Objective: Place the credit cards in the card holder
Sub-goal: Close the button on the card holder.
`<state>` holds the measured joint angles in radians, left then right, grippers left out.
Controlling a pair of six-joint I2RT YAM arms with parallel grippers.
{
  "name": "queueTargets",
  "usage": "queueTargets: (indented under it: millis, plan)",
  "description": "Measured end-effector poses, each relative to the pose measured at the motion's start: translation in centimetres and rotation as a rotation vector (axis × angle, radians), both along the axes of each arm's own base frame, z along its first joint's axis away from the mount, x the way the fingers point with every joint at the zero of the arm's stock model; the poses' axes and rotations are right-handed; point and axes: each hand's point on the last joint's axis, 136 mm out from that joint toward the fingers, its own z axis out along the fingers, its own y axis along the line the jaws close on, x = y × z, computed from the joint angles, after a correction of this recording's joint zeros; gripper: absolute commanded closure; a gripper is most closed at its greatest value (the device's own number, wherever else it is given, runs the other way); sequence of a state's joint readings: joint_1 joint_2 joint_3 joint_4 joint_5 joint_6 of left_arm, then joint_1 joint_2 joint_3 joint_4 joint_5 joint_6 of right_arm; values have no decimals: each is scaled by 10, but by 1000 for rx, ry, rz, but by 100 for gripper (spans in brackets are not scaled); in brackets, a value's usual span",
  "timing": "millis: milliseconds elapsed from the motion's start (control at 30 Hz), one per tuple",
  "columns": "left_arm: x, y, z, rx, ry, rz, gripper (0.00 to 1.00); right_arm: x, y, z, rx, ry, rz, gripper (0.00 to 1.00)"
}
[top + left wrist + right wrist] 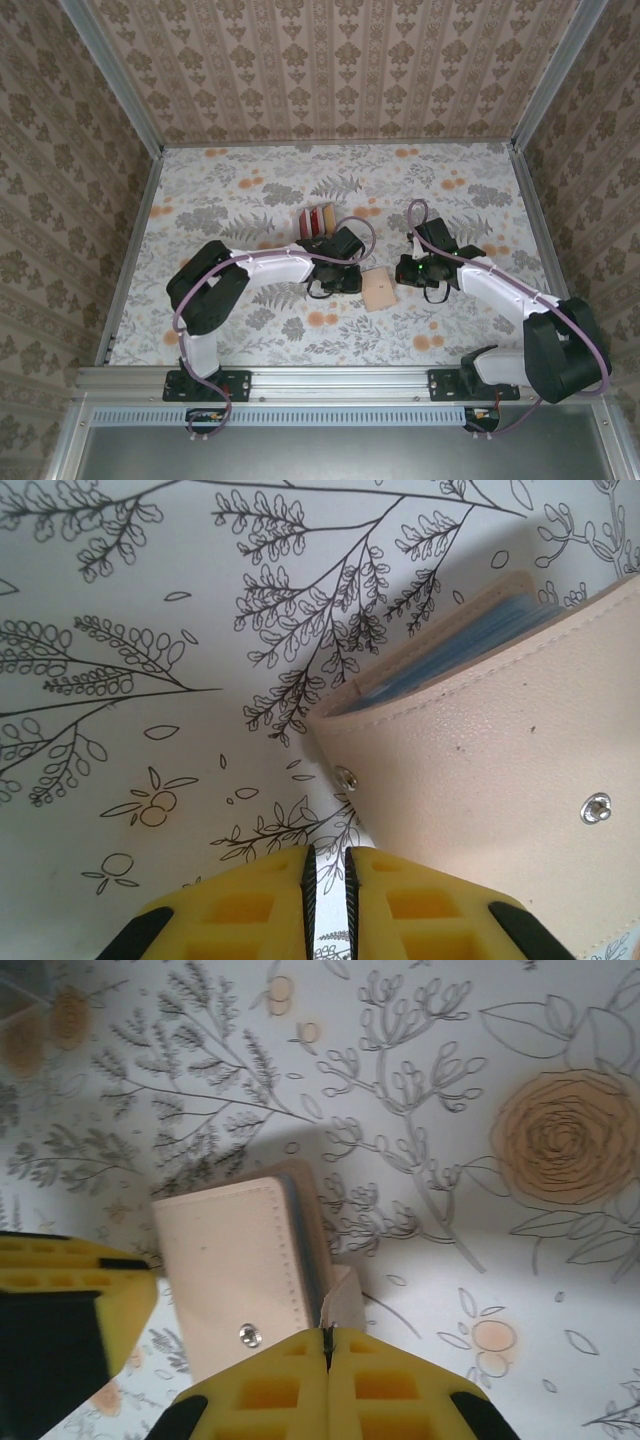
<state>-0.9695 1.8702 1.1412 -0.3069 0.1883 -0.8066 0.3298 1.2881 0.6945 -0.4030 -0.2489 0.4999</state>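
Card holder (380,288) is light, floppy leather, so pinch its flap edge: right gripper (327,1345) is clamped on that flap at 6 o'clock, left gripper (327,875) nearly closed, empty

Bright, even light; soft shadows; nearest parts of wrist views blurred.

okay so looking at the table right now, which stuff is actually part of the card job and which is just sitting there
Part of the job:
- card holder, pinkish-tan, lying between the two arms
- credit cards, standing upright in the rack
- left pincer, nearly closed beside the holder
- right pincer, shut at the holder's flap

Just there:
- small pale rack under the cards
- floral table cover
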Motion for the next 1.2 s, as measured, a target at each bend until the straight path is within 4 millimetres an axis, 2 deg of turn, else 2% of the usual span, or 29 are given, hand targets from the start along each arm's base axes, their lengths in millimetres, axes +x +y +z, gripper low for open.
queueTargets:
  millis: [367,1000,1200]
  plan:
    - [-5,-3,0,-3,6,-15,82,-10,19,3,65,17,63,96]
    - [-8,-7,-2,-2,10,-24,82,-21,43,-25,51,93,148,96]
    - [-8,-7,-2,-2,10,-24,82,-20,44,-25,49,92,148,96]
